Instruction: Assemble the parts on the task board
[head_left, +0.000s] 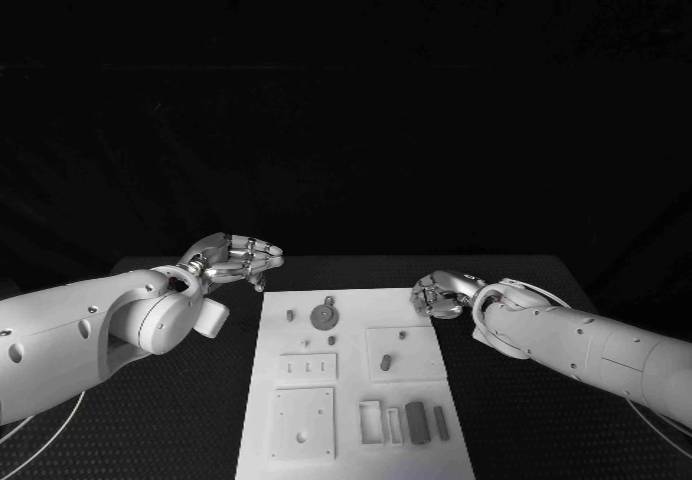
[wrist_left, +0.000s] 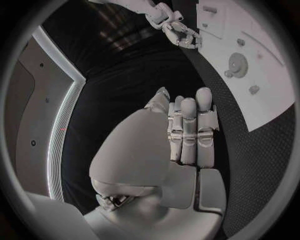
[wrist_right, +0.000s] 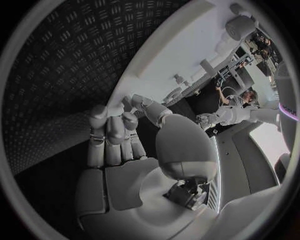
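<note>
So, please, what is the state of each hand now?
Left hand: fingers curled in, holding nothing.
Right hand: fingers curled in, holding nothing.

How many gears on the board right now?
1: the gear lies near the far end of the task board, left of its middle. The other small parts look non-toothed, though they're tiny.

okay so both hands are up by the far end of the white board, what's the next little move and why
Probably lower the left robot hand toward the gear on the board. Both hands hold nothing: the left robot hand hovers off the board's far left corner, and the right sits at its far right edge.
</note>
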